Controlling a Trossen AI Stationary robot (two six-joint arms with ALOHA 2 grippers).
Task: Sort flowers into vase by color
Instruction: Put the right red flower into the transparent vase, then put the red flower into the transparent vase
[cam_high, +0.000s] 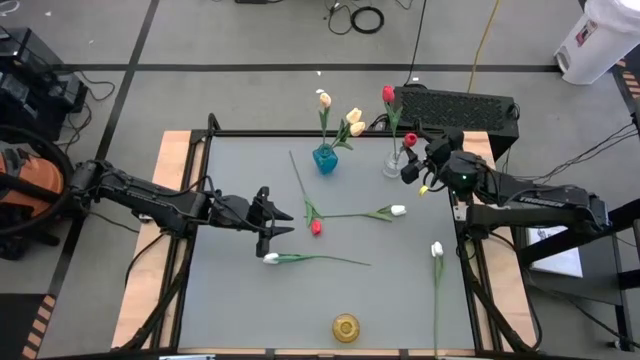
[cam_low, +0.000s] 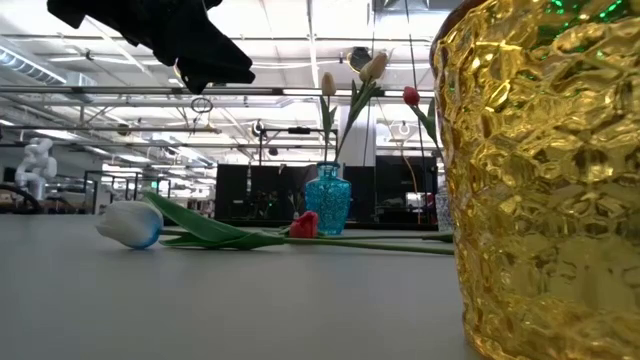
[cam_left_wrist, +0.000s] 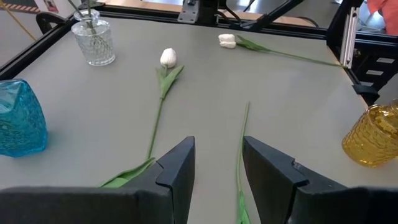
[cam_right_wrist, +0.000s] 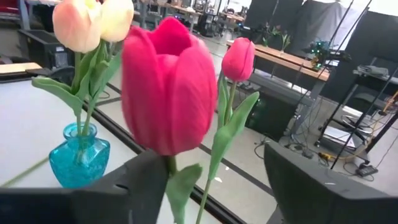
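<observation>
My right tool, spread, hangs over the clear vase, red tulip between its fingers, stem pointing down

Grey table with pale wooden edges. Turquoise glass vase holding cream-yellow tulips; clear vase with red tulips. Gold vase, dimpled honeycomb pattern. Loose white tulip and red tulip, green stems. Black arms.
</observation>
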